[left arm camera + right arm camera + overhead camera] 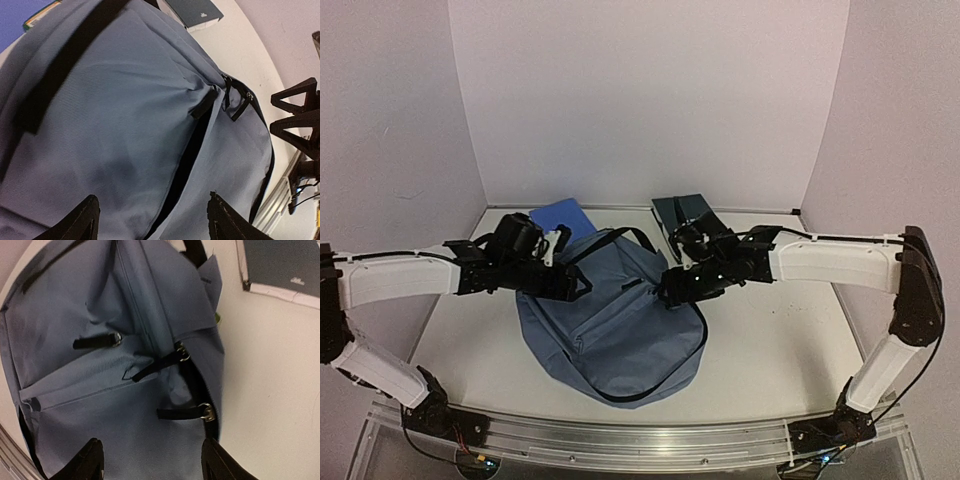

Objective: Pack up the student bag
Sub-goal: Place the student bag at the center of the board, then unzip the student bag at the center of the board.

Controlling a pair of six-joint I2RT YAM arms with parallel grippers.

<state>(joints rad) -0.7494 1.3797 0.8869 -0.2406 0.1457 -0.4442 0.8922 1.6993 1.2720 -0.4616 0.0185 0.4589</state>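
One slate-blue student bag [610, 335], zipper partly open, lies under the left gripper [580, 286] and right gripper [667, 291], both wide and empty, with two books behind, a blue book [560, 217] and a dark book [682, 209].

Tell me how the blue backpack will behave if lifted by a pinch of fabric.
Probably floppy: the student bag lies flat and creased, so it would likely sag rather than hold shape. It looks nearly empty, so probably light for its size. Its loose zipper pulls may dangle and snag.
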